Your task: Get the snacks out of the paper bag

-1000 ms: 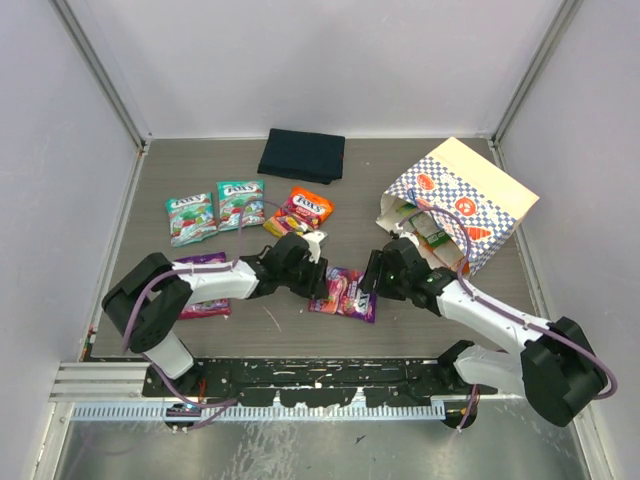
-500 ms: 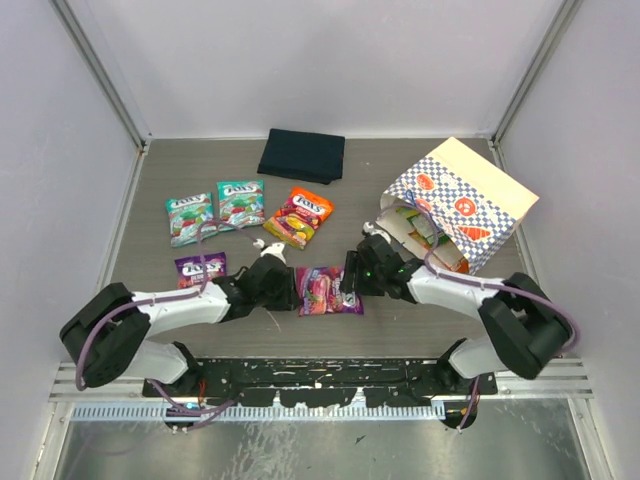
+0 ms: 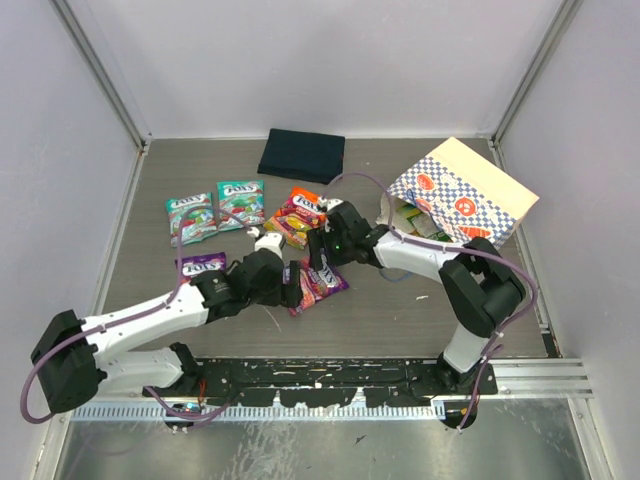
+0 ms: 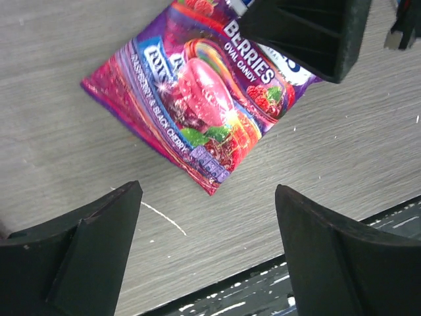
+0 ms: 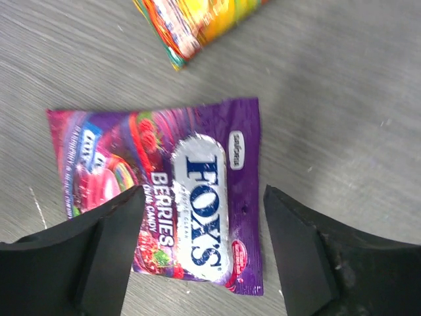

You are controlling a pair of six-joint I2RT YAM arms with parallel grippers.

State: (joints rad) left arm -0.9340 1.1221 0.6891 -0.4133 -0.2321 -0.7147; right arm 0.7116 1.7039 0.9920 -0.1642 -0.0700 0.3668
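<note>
A purple berry snack pouch lies flat on the table between both grippers. My left gripper is open just on the near side of it, nothing between its fingers. My right gripper is open above the pouch's logo end, fingers straddling it without pinching. An orange pouch, two teal pouches and another purple pouch lie on the table to the left. The checkered paper bag lies on its side at right, with green snacks in its mouth.
A folded dark navy cloth lies at the back centre. Grey walls close in both sides. The metal rail runs along the near edge, showing under the left gripper in its wrist view.
The left gripper has opened and let go of the purple pouch, which now lies further left and tilted. The right arm has swung left, away from the bag, over the pouch.
</note>
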